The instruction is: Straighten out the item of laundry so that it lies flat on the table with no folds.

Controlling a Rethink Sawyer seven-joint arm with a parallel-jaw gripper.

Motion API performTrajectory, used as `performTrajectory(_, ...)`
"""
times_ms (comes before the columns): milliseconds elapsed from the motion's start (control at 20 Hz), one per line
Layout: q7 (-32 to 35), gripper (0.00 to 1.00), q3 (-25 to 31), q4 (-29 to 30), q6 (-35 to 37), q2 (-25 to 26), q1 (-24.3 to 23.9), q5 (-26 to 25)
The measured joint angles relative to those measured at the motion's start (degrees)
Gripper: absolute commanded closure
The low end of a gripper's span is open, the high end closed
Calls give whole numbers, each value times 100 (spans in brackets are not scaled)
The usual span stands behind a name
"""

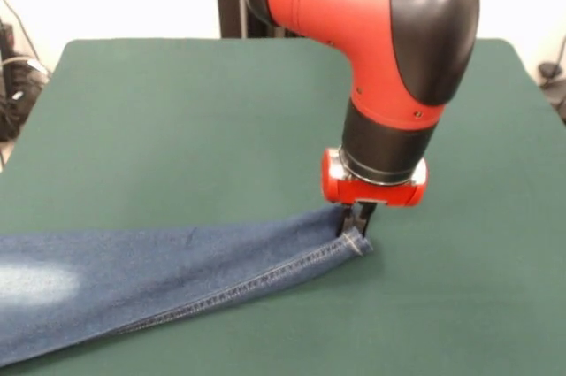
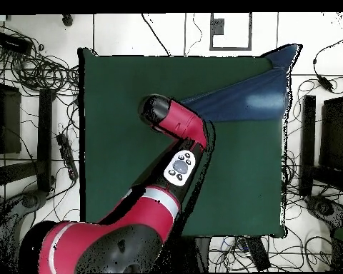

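Observation:
The item of laundry (image 1: 168,274) is a pair of blue denim jeans with a pale faded patch, stretched as one long leg from the left edge of the front view toward the middle of the green table (image 1: 177,119). My gripper (image 1: 358,224) is shut on the hem end of that leg, its black fingers pinching the cuff just above the cloth. From overhead the jeans (image 2: 246,100) run from under the arm's head to the table's upper right corner, where part hangs past the edge. The gripper itself is hidden under the arm there.
The red and black arm (image 2: 171,143) crosses the middle of the table from the bottom. Cables and dark equipment (image 2: 31,85) lie on the floor around the table. Green cloth (image 2: 117,107) lies bare left of the arm.

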Motion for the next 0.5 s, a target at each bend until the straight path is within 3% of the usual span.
performTrajectory(500, 0, 100, 353, 333, -1, -350, 1, -408)
